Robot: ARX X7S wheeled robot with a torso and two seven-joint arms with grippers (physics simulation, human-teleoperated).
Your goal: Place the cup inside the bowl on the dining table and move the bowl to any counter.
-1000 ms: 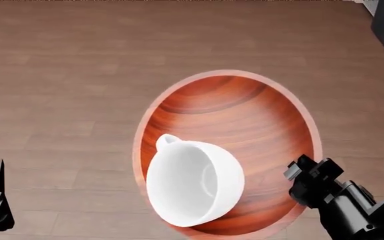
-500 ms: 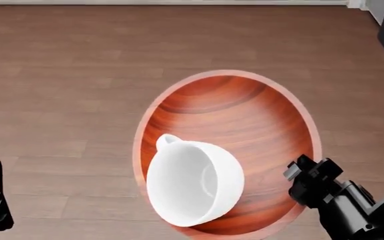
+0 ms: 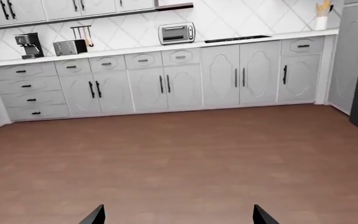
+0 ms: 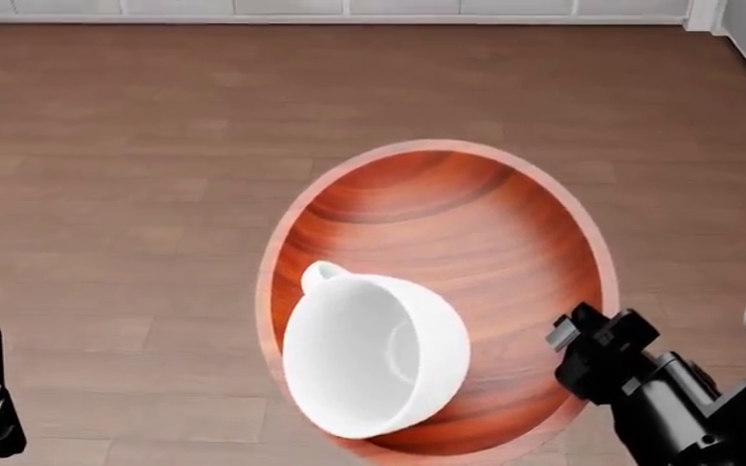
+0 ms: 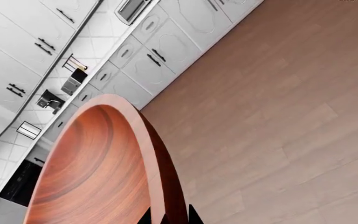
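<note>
The right gripper [image 4: 583, 342] is closed on the rim of the bowl [image 4: 477, 223] and holds it above the wooden floor [image 4: 127, 146]. The cup [image 4: 370, 354] lies on its side inside the bowl. The right arm comes in from the lower right of the head view. The left gripper [image 3: 177, 215] is open and empty, its fingers well apart. Compared with one second ago, the bowl sits a little lower in the head view, and the cabinets [image 3: 166, 84] now appear at its top edge.
</note>
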